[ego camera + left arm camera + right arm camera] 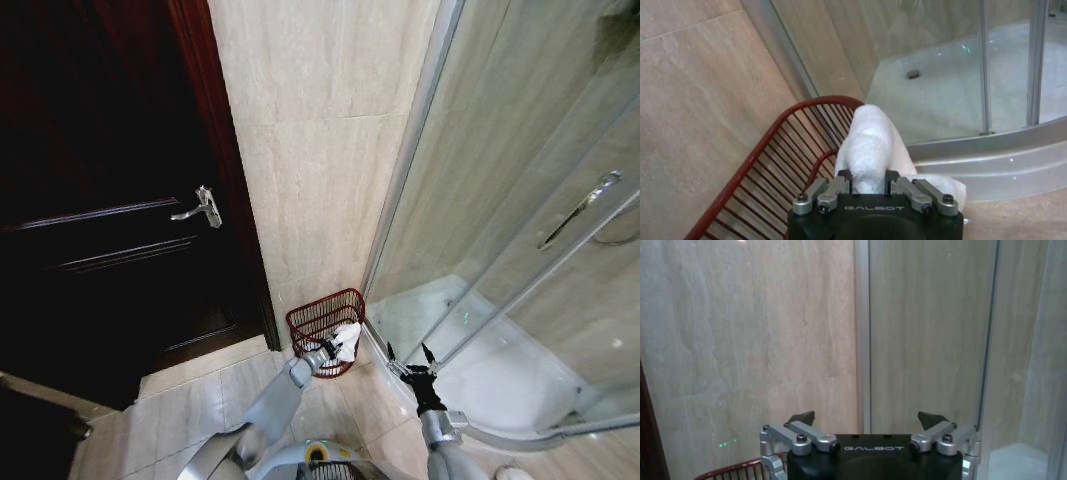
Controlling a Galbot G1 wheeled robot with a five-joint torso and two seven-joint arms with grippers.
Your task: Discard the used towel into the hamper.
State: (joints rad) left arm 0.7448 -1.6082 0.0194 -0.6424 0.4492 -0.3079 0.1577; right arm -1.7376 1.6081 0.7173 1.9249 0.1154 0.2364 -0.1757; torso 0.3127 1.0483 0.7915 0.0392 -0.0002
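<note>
The dark door (pixel 110 200) fills the upper left of the head view, the glass shower (pixel 520 230) takes up the right side, and a strip of beige tiled wall (pixel 310 150) runs down between them. At the foot of that wall, lower centre of the frame, the hamper (pixel 322 318) is parked on the floor, tucked just beside the shower's curved base.

The towel (pixel 347 341) is pinched in the left end effector (pixel 333 348), which is held at the hamper's near rim, right-hand side. In the left wrist view the white cloth bulges up out of the clamped fingers and overlaps the red rim (pixel 767 150); whether it's actually over the opening or just outside can't be told for sure.

The right end effector (pixel 411 355) is parked lower right of centre, near the shower base, fingers spread wide with nothing held.

So the carry looks basically done and the drop is the step in hand. What's probably called for next: the towel gets nudged a bit further over the opening, then let go, since a release at the rim could leave it draped over the wire or on the floor.
</note>
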